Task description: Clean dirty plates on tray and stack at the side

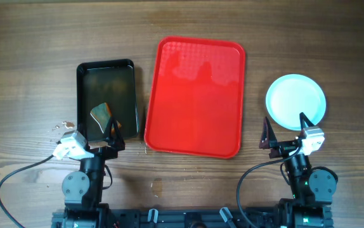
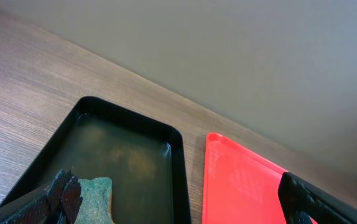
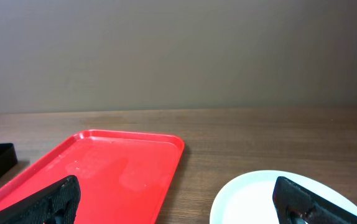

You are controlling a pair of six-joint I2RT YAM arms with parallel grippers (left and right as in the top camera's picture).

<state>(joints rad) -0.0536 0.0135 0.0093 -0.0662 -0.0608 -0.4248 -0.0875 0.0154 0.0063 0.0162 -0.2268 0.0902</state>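
Right of the bare tray, I see the plates piled on the table, so left claw and right claw hang released and empty, work seemingly done.

How many plates are piled by the table's right edge cannot be told. The sponge is cut off below

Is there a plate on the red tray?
No, the red tray is bare; the plates sit on the table beside it.
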